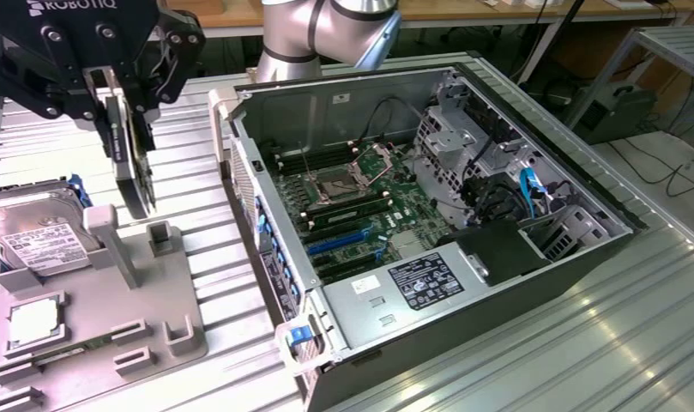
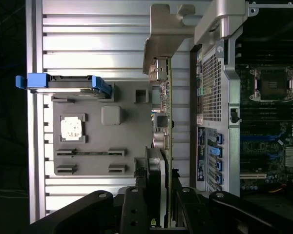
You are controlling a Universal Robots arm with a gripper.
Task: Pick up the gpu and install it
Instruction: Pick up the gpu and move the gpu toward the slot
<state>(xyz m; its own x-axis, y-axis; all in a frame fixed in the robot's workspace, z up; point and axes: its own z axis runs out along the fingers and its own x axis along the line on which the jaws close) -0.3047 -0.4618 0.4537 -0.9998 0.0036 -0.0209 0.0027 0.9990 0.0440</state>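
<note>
One thing in the grasp of the gripper (image 1: 123, 107): the gpu (image 1: 130, 172), pinched firmly between both fingers by its upper end. Hangs straight down and edge-on at the exterior view's upper left, raised over the grey holder tray (image 1: 152, 292), not yet inside the computer case (image 1: 576, 232) that lies open beside the tray. From the wrist, shows as a thin green edge between the tray and the perforated back wall of the case, with the silver bracket (image 2: 161, 44) at the end far from the fingers. On the tray, apart from the card: a hard drive (image 1: 32, 236) in a blue frame at one end, and a small square chip (image 1: 33, 319) lying flat. Inside the case, a green motherboard (image 1: 347, 202) with blue slots. Everything on a ribbed metal table (image 1: 621, 335).
</note>
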